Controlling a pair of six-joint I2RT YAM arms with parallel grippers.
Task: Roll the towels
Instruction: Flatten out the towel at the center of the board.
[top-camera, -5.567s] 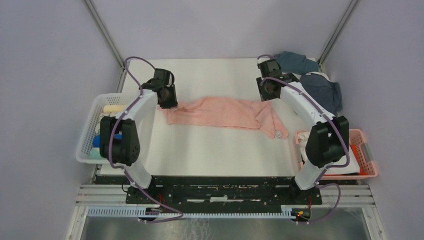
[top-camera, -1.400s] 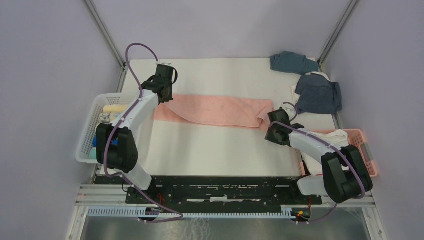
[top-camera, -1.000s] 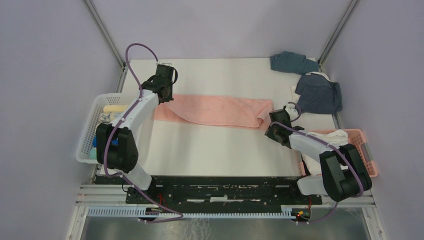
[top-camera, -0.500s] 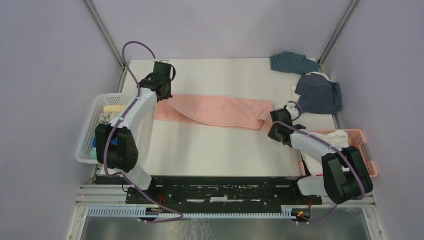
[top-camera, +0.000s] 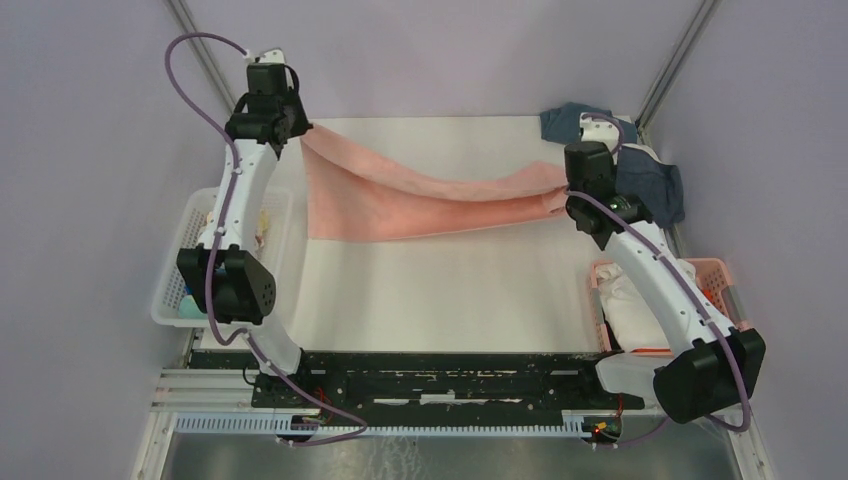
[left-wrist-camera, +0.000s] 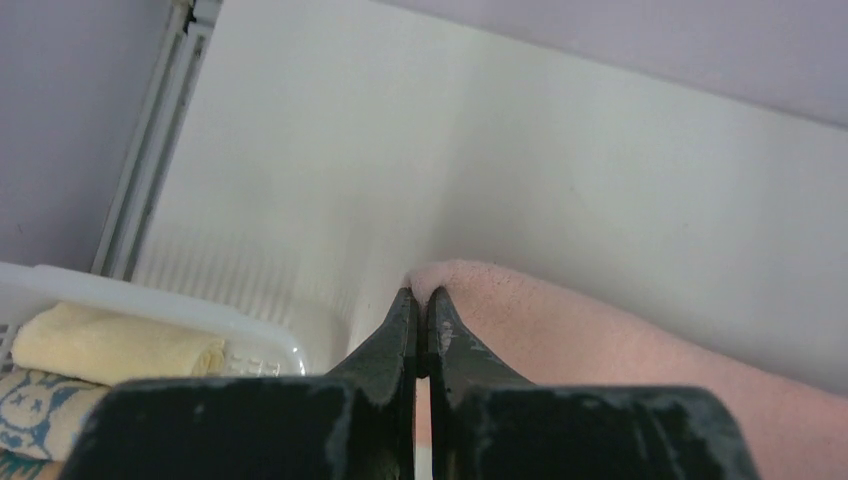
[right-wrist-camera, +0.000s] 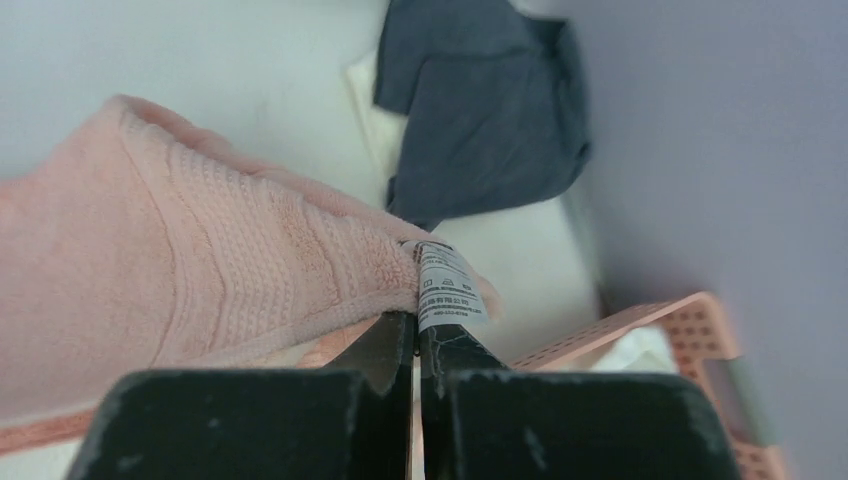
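A pink towel hangs stretched between both arms above the white table, its lower edge sagging to the table at the left. My left gripper is raised at the far left and shut on the towel's left corner. My right gripper is raised at the far right, shut on the towel's right corner next to its white label. Two dark blue towels lie crumpled at the far right corner. A white towel sits in the pink basket.
A white lattice basket at the left edge holds rolled towels, a cream one among them. The pink basket stands at the right edge under my right arm. Metal frame posts rise at both far corners.
Both arms have lifted, and the left one has moved toward the far side. The right gripper has shut on the towel's right corner and carried it up. The towel, flat before, now hangs stretched between them.
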